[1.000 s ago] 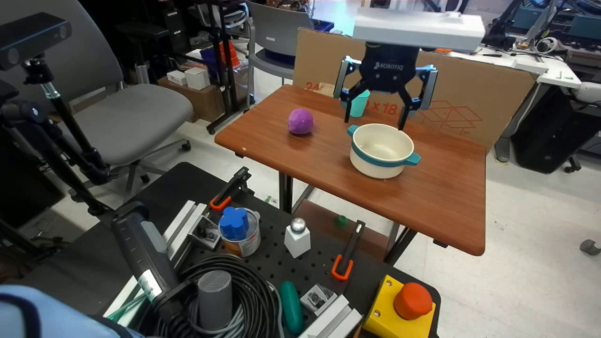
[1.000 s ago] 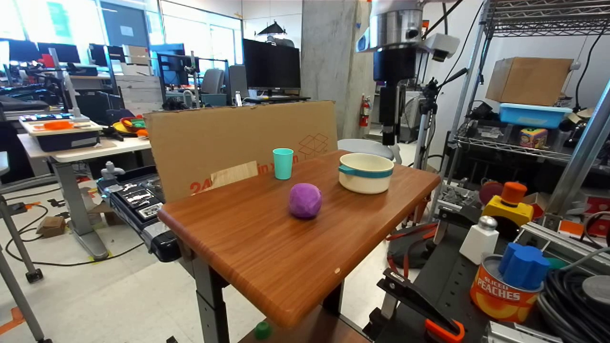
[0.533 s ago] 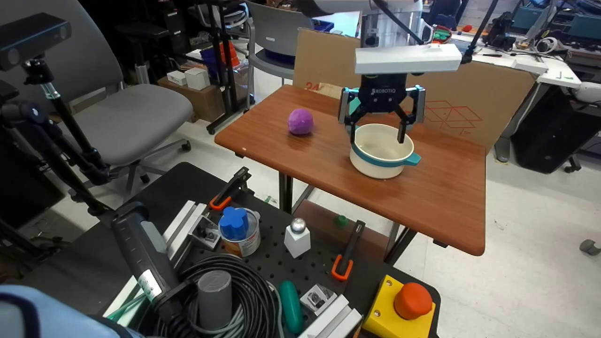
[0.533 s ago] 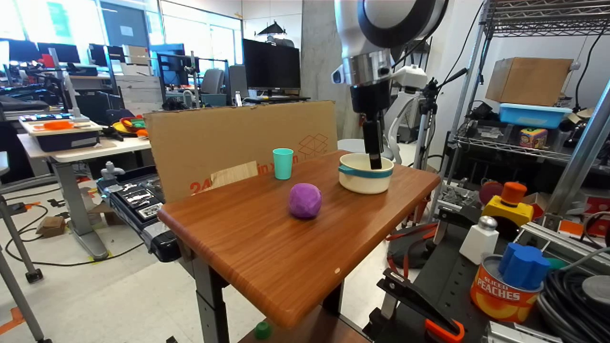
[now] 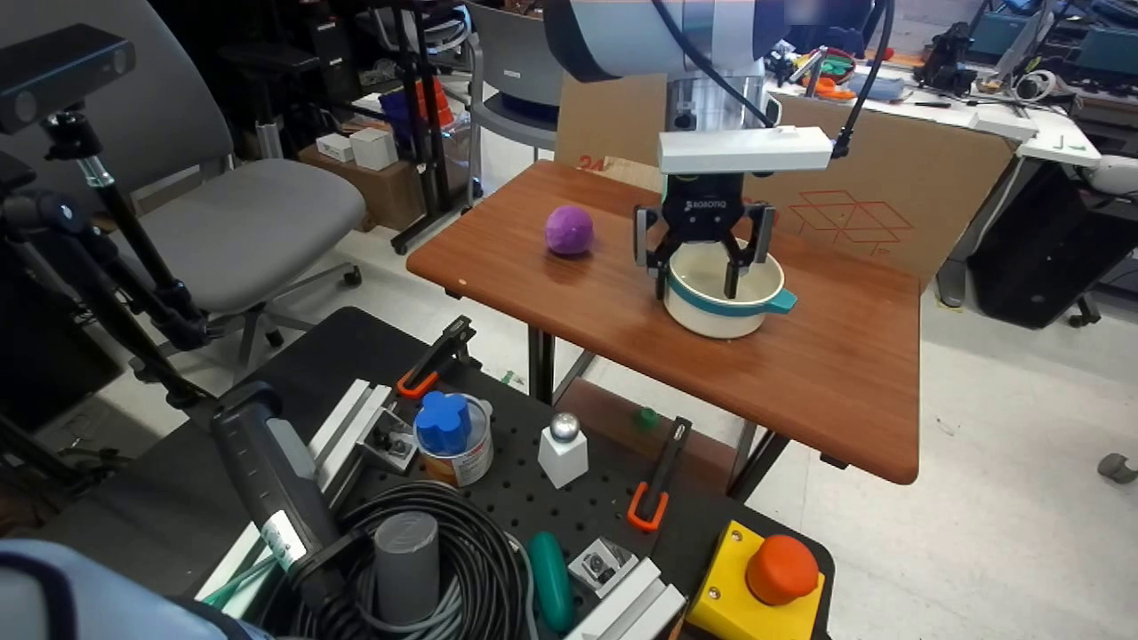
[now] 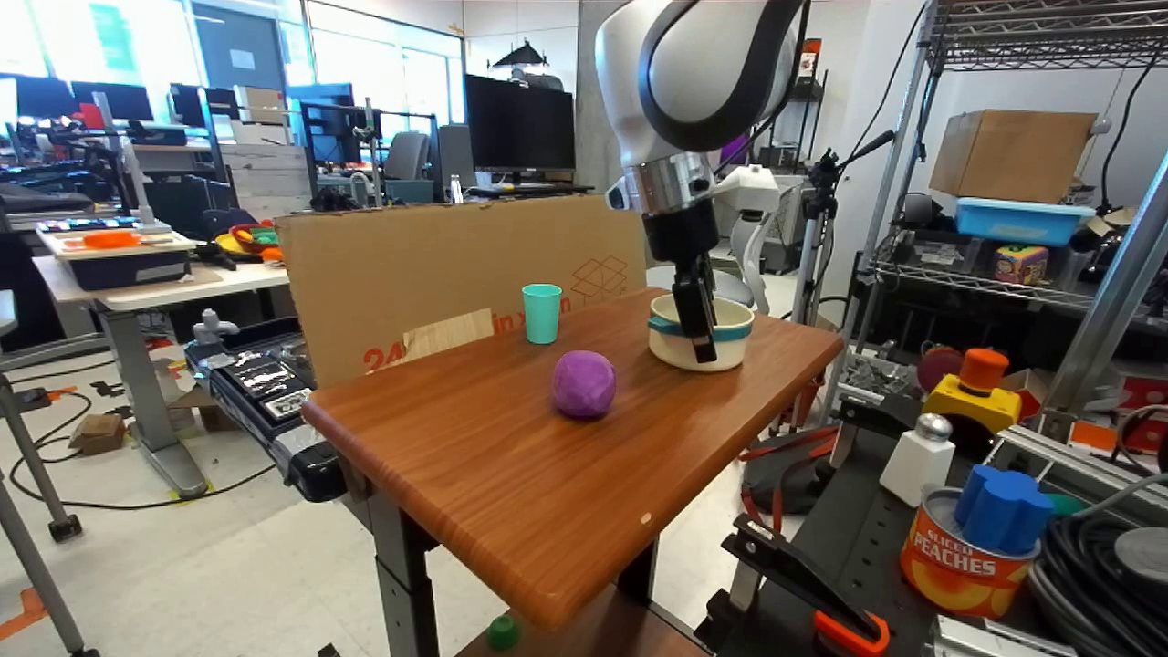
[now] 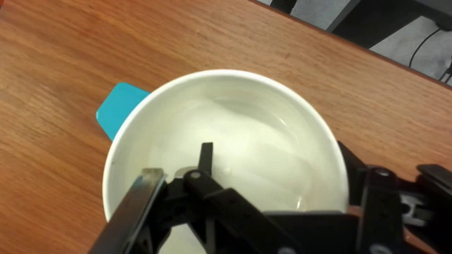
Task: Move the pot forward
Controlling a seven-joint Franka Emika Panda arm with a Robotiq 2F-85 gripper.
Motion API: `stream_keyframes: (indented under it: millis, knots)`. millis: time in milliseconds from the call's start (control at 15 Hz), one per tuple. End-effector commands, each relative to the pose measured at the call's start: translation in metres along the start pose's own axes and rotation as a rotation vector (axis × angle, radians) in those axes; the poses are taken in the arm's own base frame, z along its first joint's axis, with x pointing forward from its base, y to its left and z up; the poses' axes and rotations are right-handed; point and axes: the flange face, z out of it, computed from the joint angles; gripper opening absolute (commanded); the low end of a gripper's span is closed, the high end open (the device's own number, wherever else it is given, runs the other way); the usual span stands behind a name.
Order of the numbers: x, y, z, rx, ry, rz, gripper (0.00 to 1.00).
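The pot (image 5: 711, 313) is wide and cream-white with a teal band and side handles. It stands upright on the brown table and also shows in an exterior view (image 6: 671, 353). In the wrist view the pot (image 7: 240, 116) shows its bare inside and one teal handle. My gripper (image 5: 696, 292) is open and straddles the pot's wall. One finger reaches down inside the pot, and the other is outside, close beside the wall. The wrist view shows the gripper (image 7: 273, 144) with a wide gap between its fingertips. The pot's other handle is hidden behind the gripper.
A purple ball (image 5: 569, 230) lies on the table (image 6: 474, 456) beside the pot. A teal cup (image 6: 542, 314) stands near the cardboard sheet (image 6: 438, 274) along the table's far edge. A black bench (image 5: 507, 507) with clamps, a can and a yellow-red button stands close by.
My gripper has come down from above the pot and shifted toward the purple ball's side, so its fingers now stand on both sides of the wall. The pot, ball and cup have not moved.
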Motion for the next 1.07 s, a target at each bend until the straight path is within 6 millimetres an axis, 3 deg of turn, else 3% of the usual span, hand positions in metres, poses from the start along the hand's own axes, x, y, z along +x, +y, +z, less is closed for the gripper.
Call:
stream_keyframes:
  millis: [0, 467, 733, 1000]
  knots:
    - [0.011, 0.005, -0.005, -0.022, -0.019, -0.01, 0.51]
    - [-0.013, 0.005, -0.036, -0.019, 0.041, -0.028, 0.0]
    - [-0.037, 0.031, -0.077, -0.045, 0.134, 0.061, 0.02]
    - [-0.054, 0.087, -0.114, -0.047, 0.221, 0.214, 0.02]
